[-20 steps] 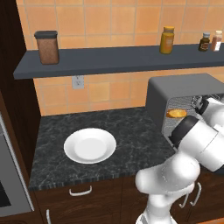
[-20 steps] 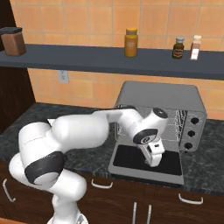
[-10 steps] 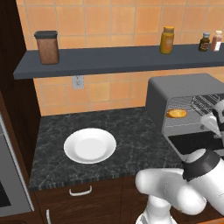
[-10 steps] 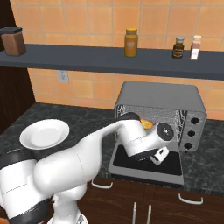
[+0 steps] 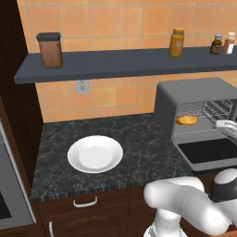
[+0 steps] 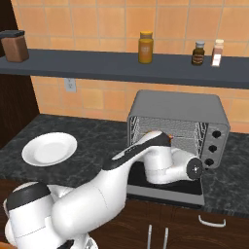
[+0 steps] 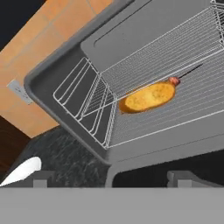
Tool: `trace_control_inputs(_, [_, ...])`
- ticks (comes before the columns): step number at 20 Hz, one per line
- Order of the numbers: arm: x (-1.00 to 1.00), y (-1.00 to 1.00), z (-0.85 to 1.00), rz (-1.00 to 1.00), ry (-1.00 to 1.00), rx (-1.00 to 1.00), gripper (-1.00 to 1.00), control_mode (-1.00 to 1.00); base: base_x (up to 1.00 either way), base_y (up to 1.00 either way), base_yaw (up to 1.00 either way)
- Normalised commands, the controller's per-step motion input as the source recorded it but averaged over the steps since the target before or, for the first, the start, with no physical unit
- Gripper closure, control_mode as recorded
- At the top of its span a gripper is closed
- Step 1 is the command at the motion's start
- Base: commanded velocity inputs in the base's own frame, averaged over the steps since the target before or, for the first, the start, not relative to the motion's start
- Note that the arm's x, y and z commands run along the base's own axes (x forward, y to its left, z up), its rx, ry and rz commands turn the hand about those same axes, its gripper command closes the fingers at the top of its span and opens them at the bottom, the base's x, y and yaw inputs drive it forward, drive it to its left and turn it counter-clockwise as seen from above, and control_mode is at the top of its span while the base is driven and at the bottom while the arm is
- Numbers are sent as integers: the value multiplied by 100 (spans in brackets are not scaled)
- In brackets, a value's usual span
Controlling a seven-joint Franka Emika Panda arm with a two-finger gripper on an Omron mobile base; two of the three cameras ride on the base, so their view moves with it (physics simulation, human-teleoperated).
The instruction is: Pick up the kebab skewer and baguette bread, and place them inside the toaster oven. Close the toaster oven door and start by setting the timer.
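The baguette bread [image 7: 148, 97] is seen lying on a wire rack inside the toaster oven [image 6: 180, 107], the kebab skewer [image 7: 183, 75] just behind it, the toaster oven door [image 5: 210, 150] is folded down, and the pincer [image 7: 109, 178] is held apart, empty.

Light falls evenly and softly over the whole kitchen, bright on the orange tiled wall [image 5: 120, 28], with no harsh glare. The long dark grey wall shelf [image 5: 115, 65] casts no visible shadow beneath it. Everything reads sharp to the edges, though the hand view tilts steeply.
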Motion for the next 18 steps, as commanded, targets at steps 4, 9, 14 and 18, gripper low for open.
trace_control_inputs(4, [37,0,40,0,-13,-5,-100,-100,0,0,0])
trace_control_inputs(9, [36,0,12,0,-1,0,-100,-100,0,0,0])
trace_control_inputs(14, [31,0,0,-4,0,0,-100,-100,0,0,0])
trace_control_inputs(18, [28,-7,0,-3,0,0,-100,-100,0,0,0])
